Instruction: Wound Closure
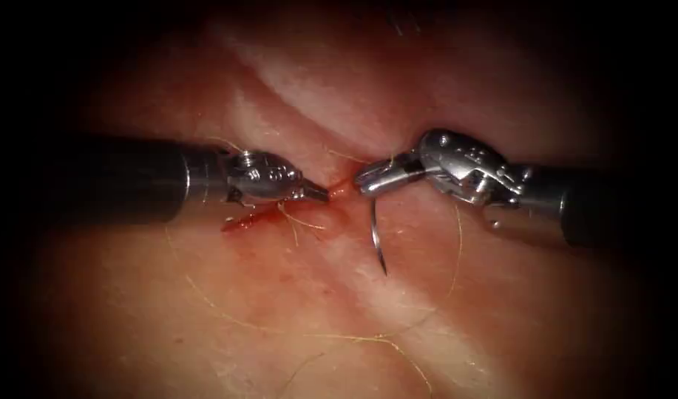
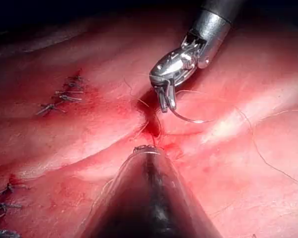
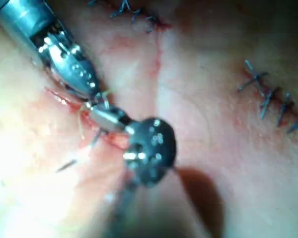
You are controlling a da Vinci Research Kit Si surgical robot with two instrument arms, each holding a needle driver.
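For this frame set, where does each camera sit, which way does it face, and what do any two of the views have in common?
Endoscope: above and in front of the cut; left tool and right tool, which holds the needle out of the tissue.
Left wrist: along its own shaft toward the right tool and needle.
Right wrist: along its own shaft toward the left tool.
Shared: endoscope and left wrist both show the held needle.

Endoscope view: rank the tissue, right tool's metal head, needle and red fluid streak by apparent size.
1. tissue
2. right tool, holding the needle near its blunt end
3. needle and red fluid: similar length, unranked; needle tip hangs free of tissue
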